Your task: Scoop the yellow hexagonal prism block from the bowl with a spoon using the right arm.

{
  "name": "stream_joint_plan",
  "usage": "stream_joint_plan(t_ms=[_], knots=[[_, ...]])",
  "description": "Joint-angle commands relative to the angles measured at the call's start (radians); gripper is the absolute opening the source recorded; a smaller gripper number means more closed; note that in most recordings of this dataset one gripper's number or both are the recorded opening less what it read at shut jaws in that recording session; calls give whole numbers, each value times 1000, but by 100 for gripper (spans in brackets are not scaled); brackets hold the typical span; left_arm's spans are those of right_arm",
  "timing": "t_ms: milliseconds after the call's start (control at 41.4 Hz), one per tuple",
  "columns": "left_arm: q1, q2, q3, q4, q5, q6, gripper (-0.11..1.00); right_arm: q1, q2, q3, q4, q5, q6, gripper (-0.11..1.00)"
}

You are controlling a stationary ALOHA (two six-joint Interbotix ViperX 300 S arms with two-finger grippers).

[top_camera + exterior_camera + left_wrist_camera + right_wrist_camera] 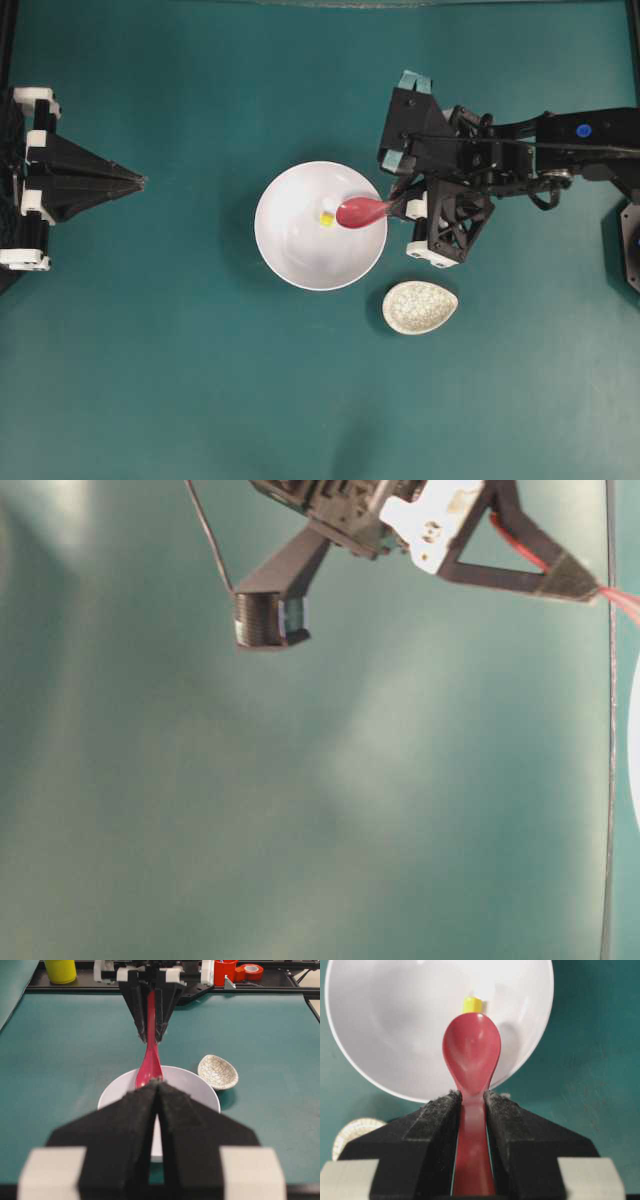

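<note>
Right now the yellow block (472, 1004) sits in the white bowl (300, 262), just past the tip of the red spoon (471, 1050), in line with its handle. My right end effector (471, 1105) is clenched on that handle; the left end effector (135, 181) waits well apart, pinched together. The speckled dish (420, 307) lies clear.

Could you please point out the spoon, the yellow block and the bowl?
spoon (471, 1045), right wrist view, scoop's inside.
yellow block (472, 1005), right wrist view, its front face.
bowl (300, 270), overhead view, bare inner wall.
</note>
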Motion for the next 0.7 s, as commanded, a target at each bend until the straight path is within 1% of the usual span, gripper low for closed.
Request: stream_joint_plan(t_ms=[0, 677], knots=[[2, 6, -14, 2, -9, 2, 1, -2, 2, -23, 3, -5, 2, 24], [2, 0, -15, 2, -9, 2, 1, -2, 87, -80, 6, 8, 0, 24]])
